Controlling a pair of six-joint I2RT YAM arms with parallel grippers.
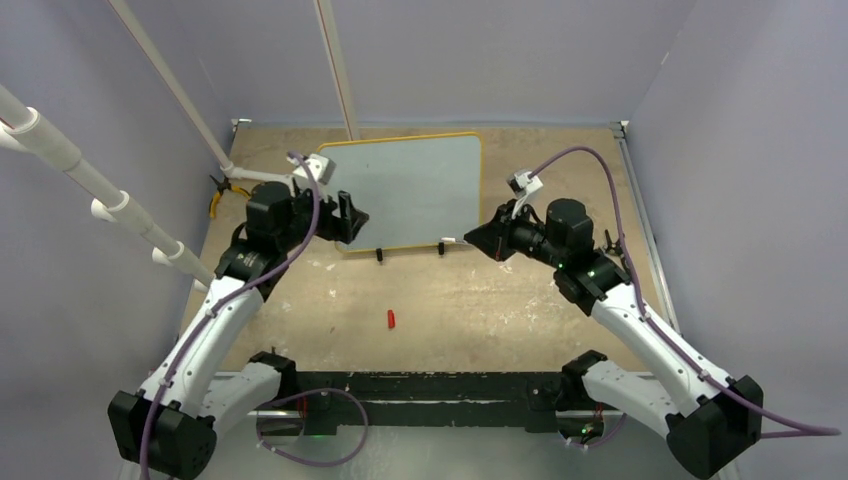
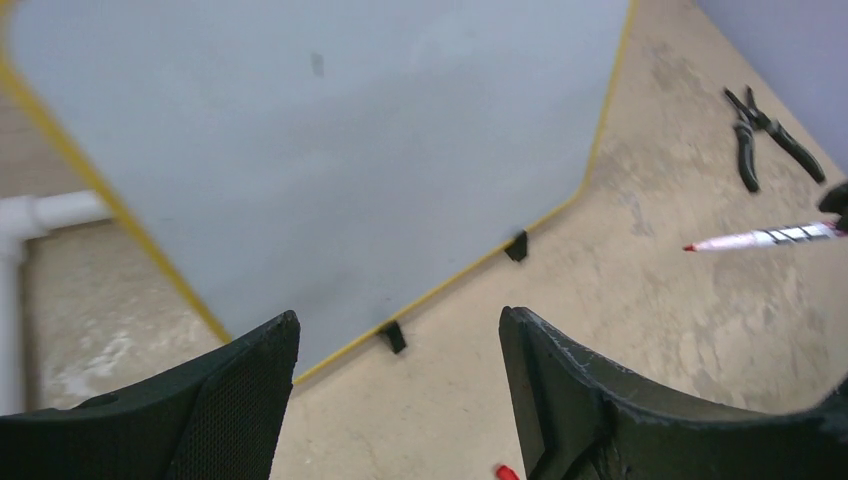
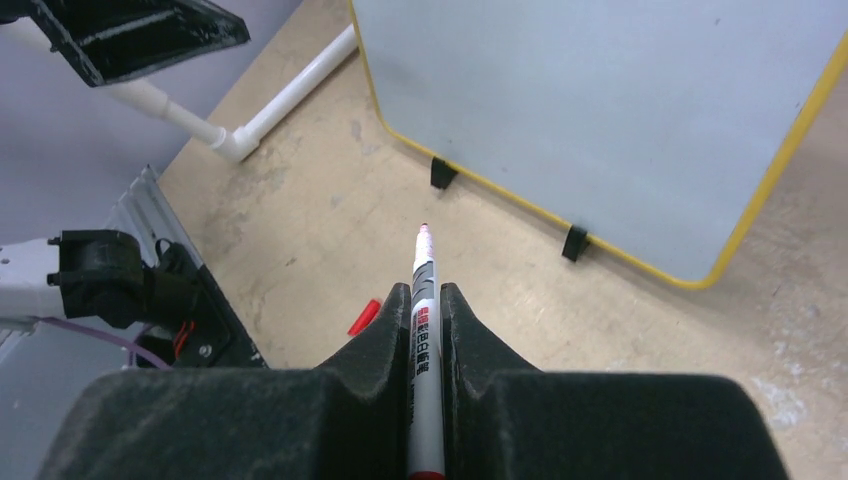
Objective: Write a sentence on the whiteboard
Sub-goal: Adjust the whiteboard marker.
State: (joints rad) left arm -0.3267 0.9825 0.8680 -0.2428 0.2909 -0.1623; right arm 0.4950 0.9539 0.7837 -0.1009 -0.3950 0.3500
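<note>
One whiteboard [image 1: 410,190] sits at the far middle of the table [image 1: 520,300], its yellow-orange frame running all round. I count two small black feet on its near edge, one left [image 1: 380,255] and one right [image 1: 441,248]. From the left wrist view the whiteboard's [image 2: 330,150] face reads as plain grey-white, with one faint dark speck [image 2: 316,63] high up.

Two arms are in play. The left gripper [image 1: 350,218] is at the board's near left corner with its jaws spread wide and nothing between them. Through its own camera the left gripper [image 2: 398,320] frames that corner and a foot. I cannot tell from above whether it touches the frame.

The right gripper [image 1: 475,238] is just off the near right corner, clamped tight on one marker [image 1: 452,241]. In the wrist view the right gripper [image 3: 423,290] pinches the marker [image 3: 424,340] along its barrel. The red tip sticks out ahead towards the board's near edge, short of the frame and off the table.

One red cap [image 1: 391,319] lies alone on the bare table, well nearer to me than the board (it also shows beside the right fingers [image 3: 363,316]). One pair of black pliers [image 2: 760,135] lies near the wall, beyond the marker. One white pipe [image 3: 240,140] with an elbow runs along the floor to the board's left.
</note>
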